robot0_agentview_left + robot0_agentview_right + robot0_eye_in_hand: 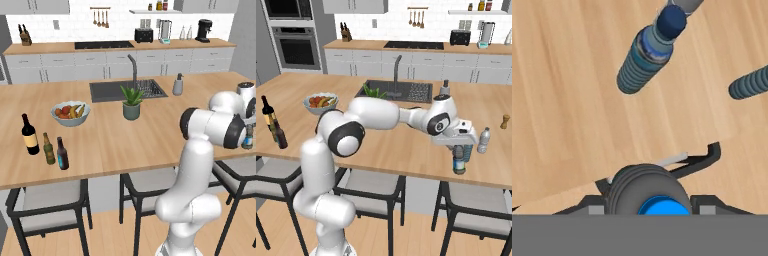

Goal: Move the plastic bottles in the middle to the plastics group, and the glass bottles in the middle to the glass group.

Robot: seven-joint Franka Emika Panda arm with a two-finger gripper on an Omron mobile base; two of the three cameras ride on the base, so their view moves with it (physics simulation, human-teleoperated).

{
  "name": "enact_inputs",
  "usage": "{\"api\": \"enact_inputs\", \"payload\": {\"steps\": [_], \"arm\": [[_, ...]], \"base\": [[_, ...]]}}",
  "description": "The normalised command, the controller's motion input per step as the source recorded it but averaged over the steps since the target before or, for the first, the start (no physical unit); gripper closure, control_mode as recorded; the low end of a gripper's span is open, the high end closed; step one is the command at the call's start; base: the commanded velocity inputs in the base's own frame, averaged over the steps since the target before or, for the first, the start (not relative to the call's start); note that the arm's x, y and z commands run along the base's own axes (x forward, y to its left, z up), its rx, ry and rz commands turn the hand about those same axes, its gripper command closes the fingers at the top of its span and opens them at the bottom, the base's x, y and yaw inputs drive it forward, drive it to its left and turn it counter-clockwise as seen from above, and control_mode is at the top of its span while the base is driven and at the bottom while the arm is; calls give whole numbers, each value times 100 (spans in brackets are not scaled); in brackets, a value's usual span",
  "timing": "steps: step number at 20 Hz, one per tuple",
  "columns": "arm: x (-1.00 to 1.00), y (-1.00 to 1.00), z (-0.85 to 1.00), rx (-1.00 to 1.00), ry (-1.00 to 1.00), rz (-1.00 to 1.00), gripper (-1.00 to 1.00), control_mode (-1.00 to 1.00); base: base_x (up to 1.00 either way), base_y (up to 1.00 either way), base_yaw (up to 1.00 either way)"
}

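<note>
Near the counter's (406,150) front edge, on its right side, the gripper (460,151) points down with its dark fingers clamped on a ribbed, translucent blue bottle (459,164). The hand view looks straight down on that bottle's (647,189) rounded shoulder and bright blue cap, held between the two tips. Just beside it on the pale wood grain stands a second blue bottle (646,59), ridged like a spring, with a dark blue cap. Right of the gripper a pale clear-grey bottle (484,140) stands upright; the hand view shows its ribbed grey body (749,83) at the right edge.

Far across the counter to the left, three smooth glass bottles stand close together: a tall dark wine bottle (29,135) with a cream label, an olive-green bottle (48,149), and a slim brown-black bottle (62,154) with a blue label. A bowl of fruit (70,113) sits behind them.
</note>
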Motion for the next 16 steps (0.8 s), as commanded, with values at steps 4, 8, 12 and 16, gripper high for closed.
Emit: {"api": "enact_inputs", "payload": {"steps": [4,8,12,16], "arm": [[0,-58,-6,0,0,-3,100,-100],[10,-50,-9,0,0,0,100,-100],[14,-44,-6,0,-3,0,100,-100],[22,-32,-5,2,-3,1,100,-100]], "base": [[0,0,0],[0,0,0],[0,0,0],[0,0,0]]}}
